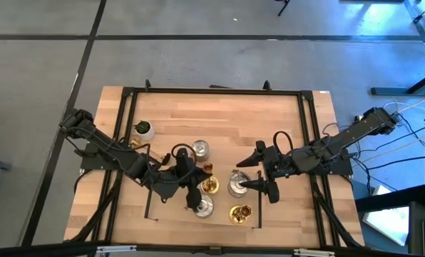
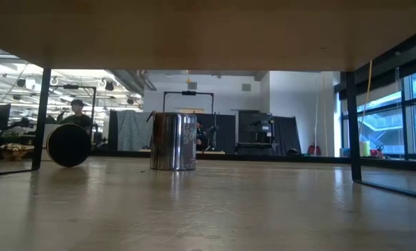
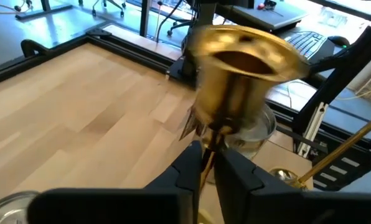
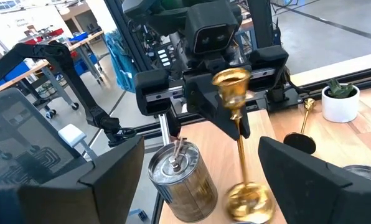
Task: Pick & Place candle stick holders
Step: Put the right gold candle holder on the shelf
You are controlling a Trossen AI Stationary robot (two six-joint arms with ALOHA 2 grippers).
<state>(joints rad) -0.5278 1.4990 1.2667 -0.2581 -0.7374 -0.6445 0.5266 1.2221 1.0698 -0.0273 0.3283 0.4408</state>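
Gold candle stick holder point(image 3: 241, 68) sits pinched by its thin stem in my left gripper point(image 3: 204, 165) over the table middle, so next I carry it gently.

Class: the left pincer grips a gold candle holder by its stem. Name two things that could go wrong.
1. The left pincer grips the gold candle holder only by its slim stem, so it may swing or slip.
2. A silver holder stands close beside it, and the open right pincer is near; either could get bumped.
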